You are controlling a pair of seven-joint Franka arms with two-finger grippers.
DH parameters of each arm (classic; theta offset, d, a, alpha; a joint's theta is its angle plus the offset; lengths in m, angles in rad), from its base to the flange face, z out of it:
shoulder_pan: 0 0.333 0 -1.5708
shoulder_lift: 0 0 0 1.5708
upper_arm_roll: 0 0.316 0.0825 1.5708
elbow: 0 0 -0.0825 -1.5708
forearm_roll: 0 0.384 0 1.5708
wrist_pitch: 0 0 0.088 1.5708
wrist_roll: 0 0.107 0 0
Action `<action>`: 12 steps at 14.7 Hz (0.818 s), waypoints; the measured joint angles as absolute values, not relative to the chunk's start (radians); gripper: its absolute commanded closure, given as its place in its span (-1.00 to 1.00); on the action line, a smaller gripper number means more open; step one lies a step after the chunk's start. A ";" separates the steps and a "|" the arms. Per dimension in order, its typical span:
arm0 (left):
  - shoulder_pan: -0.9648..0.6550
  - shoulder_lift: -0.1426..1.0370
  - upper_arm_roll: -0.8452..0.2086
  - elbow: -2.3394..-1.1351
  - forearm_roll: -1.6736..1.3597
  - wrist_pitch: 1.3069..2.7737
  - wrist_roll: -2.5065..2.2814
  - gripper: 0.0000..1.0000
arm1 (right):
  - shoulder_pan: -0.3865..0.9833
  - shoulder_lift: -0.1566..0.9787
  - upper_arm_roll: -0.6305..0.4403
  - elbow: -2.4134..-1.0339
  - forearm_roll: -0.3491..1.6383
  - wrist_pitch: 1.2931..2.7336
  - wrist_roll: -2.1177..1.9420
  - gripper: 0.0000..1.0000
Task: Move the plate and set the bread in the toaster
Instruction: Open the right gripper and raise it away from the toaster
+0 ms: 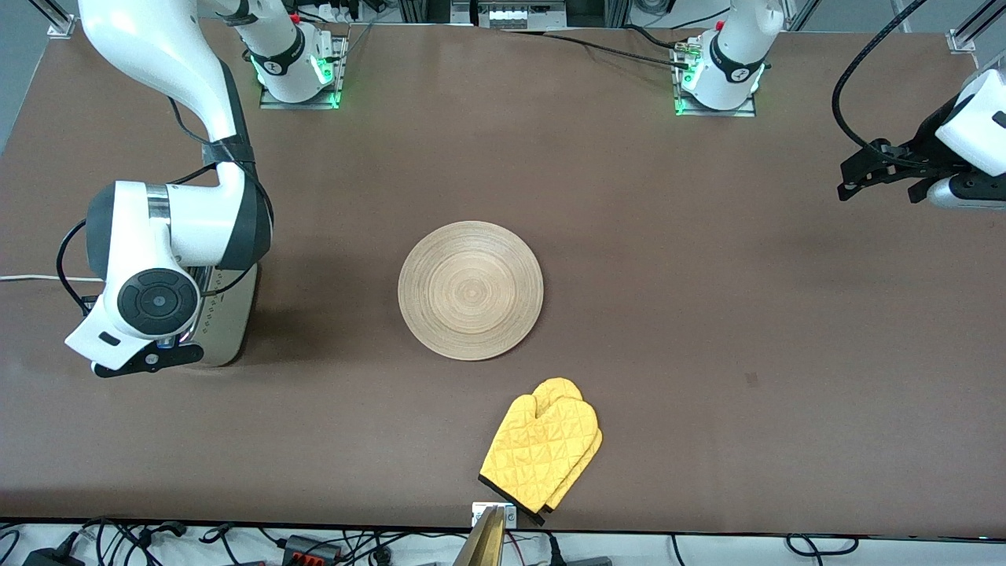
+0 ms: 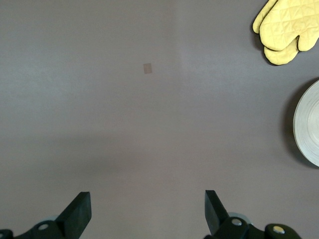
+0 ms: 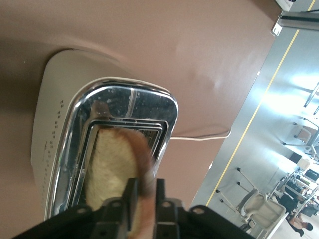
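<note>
My right gripper (image 3: 144,183) is shut on the crust edge of the bread (image 3: 112,169), a brown slice held upright over the toaster (image 3: 52,129). The slice's lower end is at a slot in the chrome top (image 3: 127,102). In the front view the right wrist (image 1: 157,299) hides the bread and most of the toaster (image 1: 232,318). The light-wood plate (image 1: 470,289) lies flat mid-table; its rim shows in the left wrist view (image 2: 309,124). My left gripper (image 1: 880,185) is open and empty above bare table at the left arm's end; it also shows in the left wrist view (image 2: 148,206).
A yellow oven mitt (image 1: 542,450) lies near the table's front edge, nearer the camera than the plate; it also shows in the left wrist view (image 2: 285,27). The toaster's white cord (image 1: 39,278) runs off the right arm's end of the table.
</note>
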State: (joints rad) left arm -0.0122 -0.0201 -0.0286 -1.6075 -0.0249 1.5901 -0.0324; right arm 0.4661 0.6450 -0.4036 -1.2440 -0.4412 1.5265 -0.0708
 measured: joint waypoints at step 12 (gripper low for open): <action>-0.012 -0.020 -0.029 -1.607 -0.025 1.590 -0.032 -1.00 | 0.377 0.478 -0.416 -1.192 0.026 1.373 -0.112 -1.00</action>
State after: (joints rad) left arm -0.0122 -0.0201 -0.0286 -1.6073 -0.0249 1.5902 -0.0324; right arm 0.3765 0.4779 -0.4156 -1.1918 0.0257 1.3733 -0.1125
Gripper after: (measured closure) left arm 0.000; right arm 0.000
